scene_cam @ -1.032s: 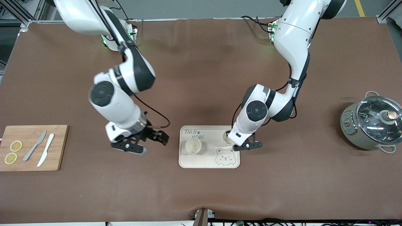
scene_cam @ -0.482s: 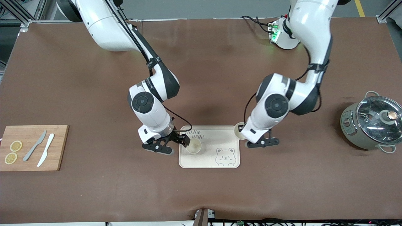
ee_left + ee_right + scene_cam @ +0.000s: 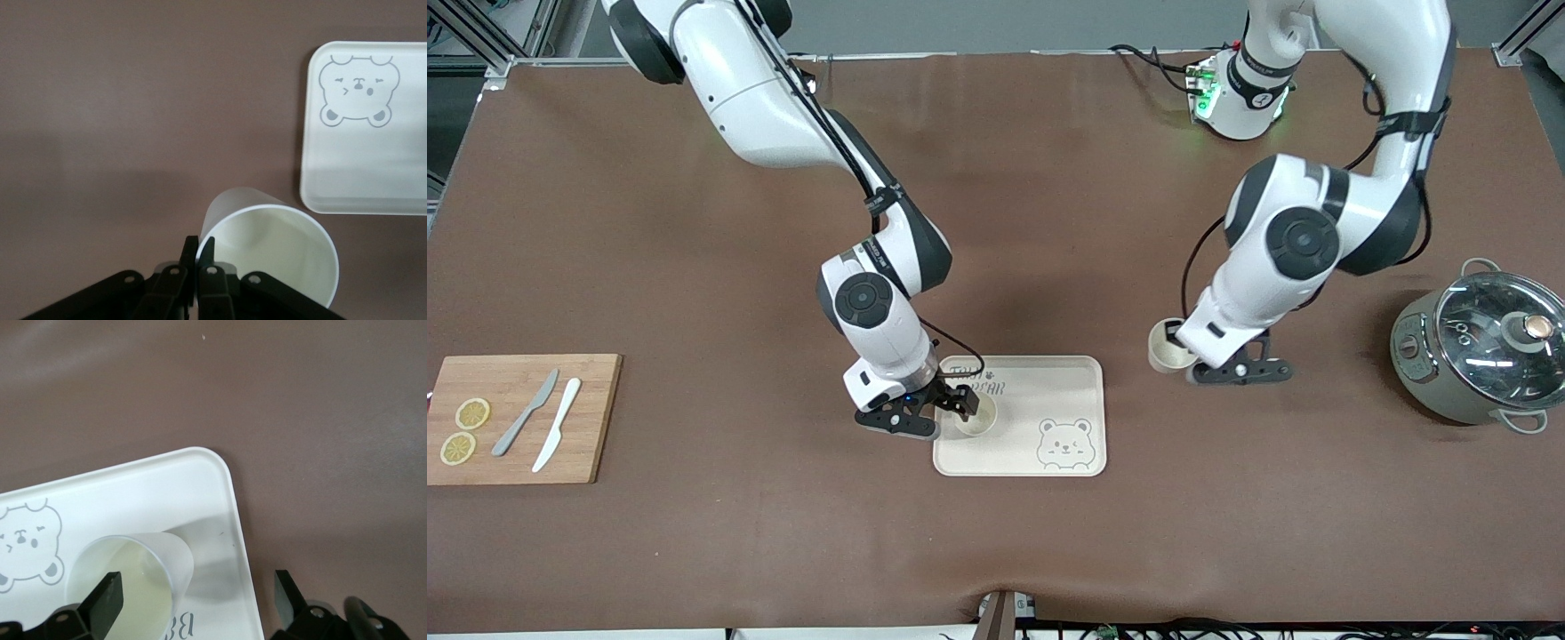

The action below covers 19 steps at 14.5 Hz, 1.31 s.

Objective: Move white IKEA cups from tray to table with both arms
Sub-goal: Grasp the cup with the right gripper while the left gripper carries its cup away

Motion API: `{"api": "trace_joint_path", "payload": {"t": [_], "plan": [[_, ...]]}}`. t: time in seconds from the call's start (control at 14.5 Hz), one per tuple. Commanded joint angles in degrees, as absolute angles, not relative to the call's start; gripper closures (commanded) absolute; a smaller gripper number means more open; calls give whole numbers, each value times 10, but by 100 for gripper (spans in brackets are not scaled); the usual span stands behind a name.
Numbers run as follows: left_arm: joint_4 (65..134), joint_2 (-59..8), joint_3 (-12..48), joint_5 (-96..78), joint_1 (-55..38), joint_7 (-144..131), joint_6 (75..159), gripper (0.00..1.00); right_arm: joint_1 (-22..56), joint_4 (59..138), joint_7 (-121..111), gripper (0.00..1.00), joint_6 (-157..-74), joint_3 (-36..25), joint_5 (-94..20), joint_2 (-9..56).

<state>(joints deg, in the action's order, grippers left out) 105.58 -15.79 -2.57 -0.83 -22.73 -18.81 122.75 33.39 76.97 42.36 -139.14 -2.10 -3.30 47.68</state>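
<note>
Two white robot arms work around a bear-printed tray (image 3: 1067,382) on a brown counter (image 3: 996,551). The left hand (image 3: 1199,357) is clamped on the rim of one white cup (image 3: 1164,348), pinching its wall between closed fingers (image 3: 205,250), as the left wrist view shows. This cup is off the tray, just beside the tray's corner toward the left arm's end of the counter; it is lifted clear of the counter.

The right hand (image 3: 963,410) is over the tray's edge at the right arm's end, its fingers (image 3: 107,599) spread apart, one over the second cup's mouth and the other outside it. That cup stands upright on the tray, near the printed lettering and beside the bear drawing (image 3: 1065,443).

Well apart from the tray, toward the left arm's end, sits a grey-green pot (image 3: 1449,373) with a glass lid (image 3: 1503,329). Well apart from the tray at the right arm's end lies a wooden cutting board (image 3: 596,418) carrying two lemon slices (image 3: 471,413), a grey knife (image 3: 525,412) and a white knife (image 3: 557,423).
</note>
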Motion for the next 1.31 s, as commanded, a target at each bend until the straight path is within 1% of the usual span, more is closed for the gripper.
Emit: {"api": "trace_joint_path", "payload": {"t": [0.0, 0.14, 0.34, 0.48, 0.69, 0.83, 0.89, 0.96, 1.03, 1.1, 1.17, 1.24], "plan": [[1226, -46, -18, -3, -190, -129, 1321, 100, 341, 751, 439, 0, -1390, -28, -24, 487], [1280, -20, -18, -4, -174, -90, 1355, 100, 345, 751, 439, 0, -1390, -28, -23, 494], [1320, -11, -18, -6, -151, -52, 1387, 100, 350, 752, 439, 0, -1409, -28, -23, 505], [1331, -18, -18, -9, -137, -39, 1401, 100, 352, 752, 439, 0, -1410, -28, -23, 510], [1332, -33, -18, -31, -126, -4, 1403, 100, 360, 753, 440, 0, -1410, -28, -7, 509], [1330, -51, -18, -45, -125, 3, 1418, 100, 361, 753, 441, 0, -1410, -27, -5, 509], [1329, -66, -18, -51, -125, 3, 1433, 100, 361, 753, 441, 15, -1409, -27, -6, 509], [1329, -77, -18, -52, -125, 4, 1452, 100, 361, 753, 441, 46, -1409, -27, -9, 508], [1329, -90, -18, -52, -125, 5, 1467, 100, 361, 753, 441, 58, -1408, -26, -10, 507], [1329, -100, -18, -52, -125, 10, 1478, 100, 361, 753, 441, 66, -1407, -27, -10, 507], [1329, -109, -18, -52, -125, 12, 1489, 100, 361, 753, 441, 79, -1408, -27, -8, 507], [1328, -117, -18, -52, -124, 13, 1494, 100, 361, 753, 441, 89, -1408, -27, -8, 507]]}}
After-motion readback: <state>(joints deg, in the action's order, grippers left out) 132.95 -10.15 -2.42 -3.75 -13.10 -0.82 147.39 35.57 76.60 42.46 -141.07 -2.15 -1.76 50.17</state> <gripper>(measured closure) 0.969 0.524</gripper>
